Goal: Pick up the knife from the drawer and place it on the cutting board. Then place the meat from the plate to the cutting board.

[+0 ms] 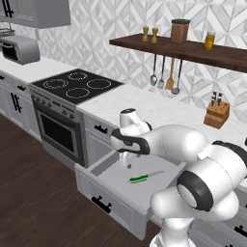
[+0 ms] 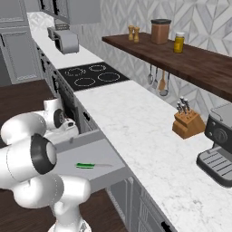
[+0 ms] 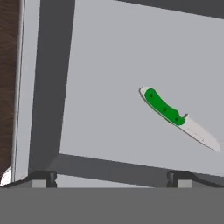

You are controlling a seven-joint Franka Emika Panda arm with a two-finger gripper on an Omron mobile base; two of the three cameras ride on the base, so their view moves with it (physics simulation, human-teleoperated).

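Observation:
The drawer [image 1: 103, 193] stands pulled out under the counter, its grey floor [image 3: 109, 65] bare but for the knife. The knife [image 1: 140, 178] [image 2: 86, 166] [image 3: 164, 107] lies flat inside, green handle and short pale blade. My gripper [image 1: 127, 163] [image 3: 111, 178] hangs open over the drawer's left part, a little above its floor. Its two fingertips [image 3: 43, 177] stand wide apart with nothing between them. In the hand view the knife lies up and to the right of the tips, untouched. The cutting board, the meat and the plate are out of view.
A black stove [image 1: 77, 84] with its oven stands left of the drawer. On the marble counter [image 2: 136, 122] are a wooden knife block [image 2: 186, 122] and a coffee machine [image 2: 219, 145]. A brown shelf [image 1: 193, 48] with jars hangs on the wall. Dark wood floor lies in front.

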